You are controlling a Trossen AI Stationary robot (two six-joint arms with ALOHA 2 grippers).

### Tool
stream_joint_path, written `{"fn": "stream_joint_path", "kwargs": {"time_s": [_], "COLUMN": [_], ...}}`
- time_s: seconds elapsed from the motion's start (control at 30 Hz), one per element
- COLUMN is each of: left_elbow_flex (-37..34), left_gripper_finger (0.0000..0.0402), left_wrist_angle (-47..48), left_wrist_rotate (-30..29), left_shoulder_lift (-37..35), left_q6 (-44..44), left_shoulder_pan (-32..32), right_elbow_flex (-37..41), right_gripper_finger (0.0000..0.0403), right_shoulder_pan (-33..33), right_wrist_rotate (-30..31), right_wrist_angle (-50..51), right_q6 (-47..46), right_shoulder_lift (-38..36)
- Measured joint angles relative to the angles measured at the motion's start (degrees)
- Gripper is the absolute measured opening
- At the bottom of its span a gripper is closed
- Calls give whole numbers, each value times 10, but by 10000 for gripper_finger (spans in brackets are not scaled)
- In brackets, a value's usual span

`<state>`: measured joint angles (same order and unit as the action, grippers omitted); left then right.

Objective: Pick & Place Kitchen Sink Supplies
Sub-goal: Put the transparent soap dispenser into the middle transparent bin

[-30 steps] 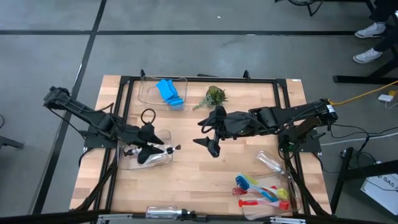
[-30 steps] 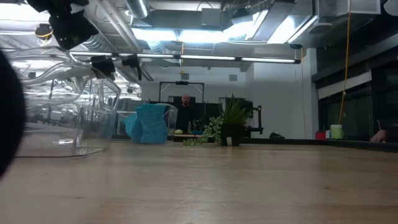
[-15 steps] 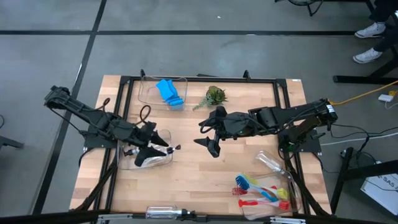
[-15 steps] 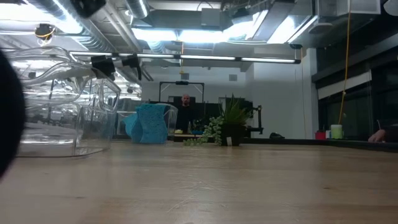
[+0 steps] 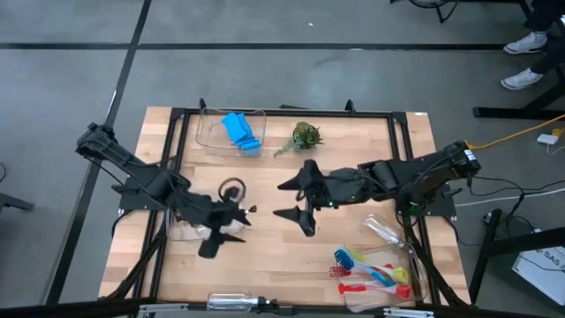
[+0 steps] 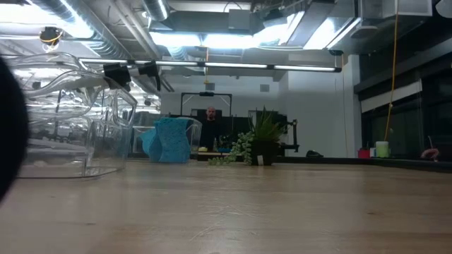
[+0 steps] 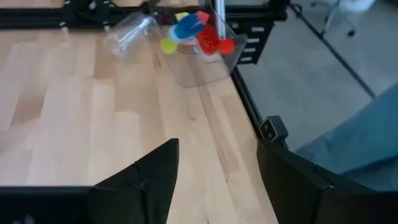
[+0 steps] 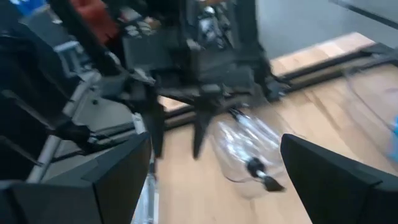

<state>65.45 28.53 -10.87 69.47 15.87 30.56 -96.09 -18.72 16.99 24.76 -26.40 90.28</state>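
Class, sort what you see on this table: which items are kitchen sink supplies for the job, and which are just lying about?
Job items: blue sponge; brushes; pump bottle; lying bottle.

Just lying about: small plant; clear bins; black frame.

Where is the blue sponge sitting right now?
In the high view the blue sponge sits inside the clear bin at the table's far edge, left of centre, just left of the small green plant.
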Motion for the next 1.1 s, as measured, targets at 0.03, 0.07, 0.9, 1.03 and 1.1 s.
{"fn": "stream_joint_path", "kwargs": {"time_s": [0.03, 0.07, 0.9, 1.03, 1.1], "left_elbow_flex": [11, 20, 219, 264, 282], "left_gripper_finger": [212, 212, 212, 212, 212], "left_wrist_angle": [1, 0, 62, 69, 79], "left_wrist_rotate": [0, 0, 64, 63, 63], "left_shoulder_lift": [13, 25, 297, 362, 391], "left_q6": [-9, -17, 105, 120, 132], "left_shoulder_pan": [4, 8, 133, 132, 132], "right_elbow_flex": [0, 0, 0, 0, 0], "right_gripper_finger": [352, 352, 352, 352, 352], "right_shoulder_pan": [-6, -14, -172, -197, -207], "right_wrist_rotate": [0, -1, -50, -5, 5], "right_wrist_angle": [-9, -16, 148, 173, 177], "right_q6": [2, 5, -7, -18, -19], "right_shoulder_lift": [0, 0, -76, -75, -75]}}
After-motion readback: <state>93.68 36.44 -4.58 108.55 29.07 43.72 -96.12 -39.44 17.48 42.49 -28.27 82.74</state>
